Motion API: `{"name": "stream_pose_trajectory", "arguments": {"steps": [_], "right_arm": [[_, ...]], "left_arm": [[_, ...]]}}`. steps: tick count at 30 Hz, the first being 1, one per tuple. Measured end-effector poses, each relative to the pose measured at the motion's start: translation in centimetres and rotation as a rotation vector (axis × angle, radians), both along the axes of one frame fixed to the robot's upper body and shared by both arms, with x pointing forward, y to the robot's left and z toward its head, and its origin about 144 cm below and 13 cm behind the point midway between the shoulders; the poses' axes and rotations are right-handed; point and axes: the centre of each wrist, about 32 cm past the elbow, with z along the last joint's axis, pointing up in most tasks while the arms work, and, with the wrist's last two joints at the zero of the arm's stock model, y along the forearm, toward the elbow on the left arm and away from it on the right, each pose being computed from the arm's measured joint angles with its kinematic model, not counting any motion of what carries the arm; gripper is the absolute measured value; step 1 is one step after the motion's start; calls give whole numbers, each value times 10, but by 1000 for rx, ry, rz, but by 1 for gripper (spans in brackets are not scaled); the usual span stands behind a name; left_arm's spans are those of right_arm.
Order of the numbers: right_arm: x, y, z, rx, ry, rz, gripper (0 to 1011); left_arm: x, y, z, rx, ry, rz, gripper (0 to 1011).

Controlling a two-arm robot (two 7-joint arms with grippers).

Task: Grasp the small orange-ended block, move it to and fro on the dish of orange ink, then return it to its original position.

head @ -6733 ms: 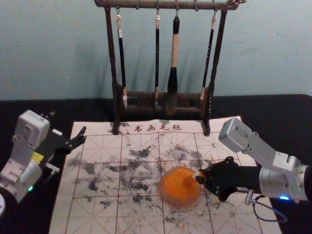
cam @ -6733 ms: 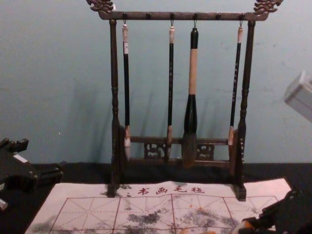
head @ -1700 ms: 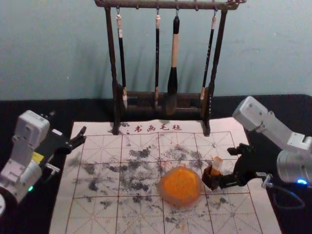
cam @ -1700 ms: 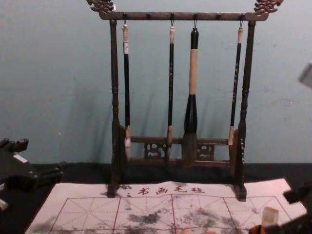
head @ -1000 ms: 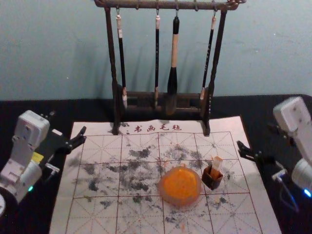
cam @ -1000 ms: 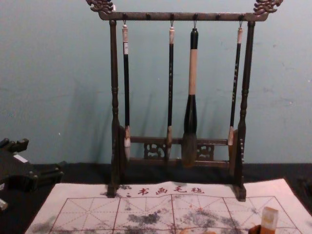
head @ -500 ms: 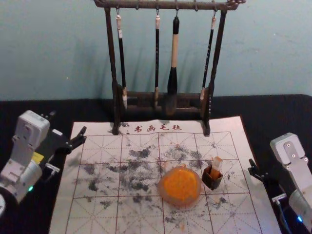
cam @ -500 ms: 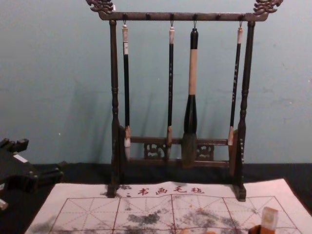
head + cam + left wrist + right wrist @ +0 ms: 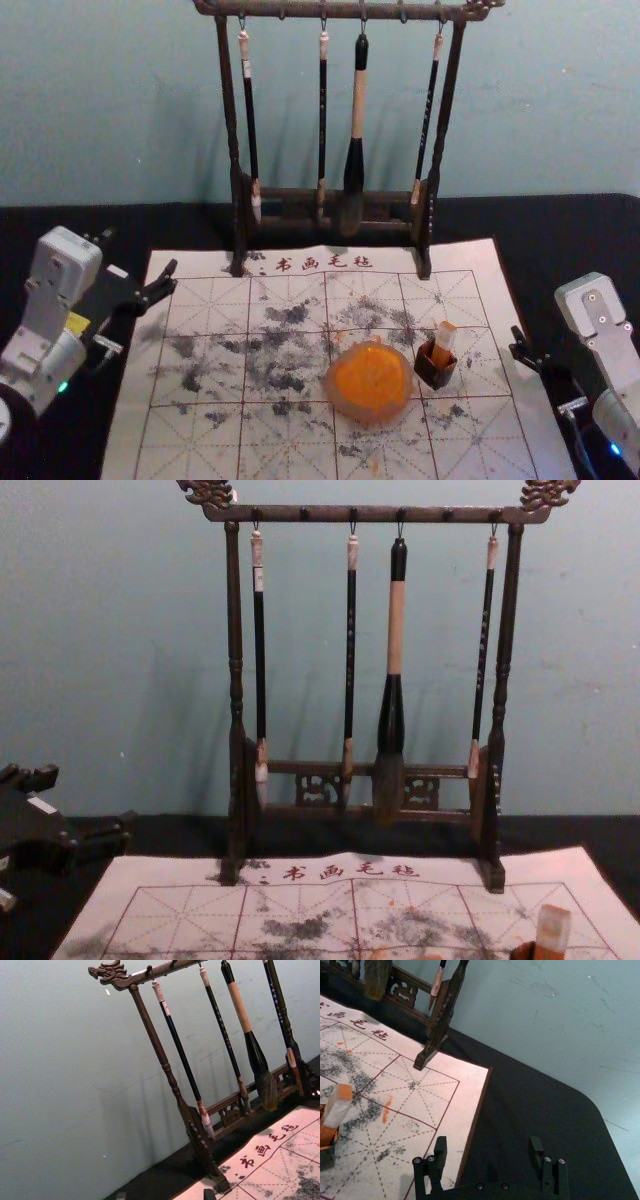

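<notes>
Upright, slightly tilted, the small block [image 9: 444, 340] stands in a dark square holder [image 9: 435, 371], just right of the dish of orange ink [image 9: 370, 381]. Its clear body and orange end show in the chest view, block [image 9: 552, 930], and in the right wrist view, block [image 9: 337, 1105]. My right gripper [image 9: 527, 350] is past the paper's right edge, apart from block and holder; in the right wrist view the gripper [image 9: 487, 1150] is open and empty. Parked at the left is my left gripper [image 9: 140, 262], its fingers apart; the left wrist view shows that gripper's [image 9: 165, 1195] tips.
A dark wooden rack [image 9: 240, 150] with several hanging brushes stands at the back of the paper [image 9: 200, 440]. The ink-spotted paper lies flat on a black table [image 9: 590, 235]. The dish and holder sit on the paper's right half.
My right gripper was at the dish with the block, then at the holder. It has let go of the block there and drawn back to the right. The left arm has stayed put.
</notes>
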Motion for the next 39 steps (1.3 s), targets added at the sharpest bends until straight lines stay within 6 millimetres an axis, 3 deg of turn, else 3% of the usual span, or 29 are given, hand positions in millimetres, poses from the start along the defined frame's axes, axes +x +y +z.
{"name": "stream_pose_trajectory", "arguments": {"steps": [39], "right_arm": [[0, 0, 1, 0, 1, 5, 1000]], "left_arm": [[0, 0, 0, 0, 0, 0, 1001]]}}
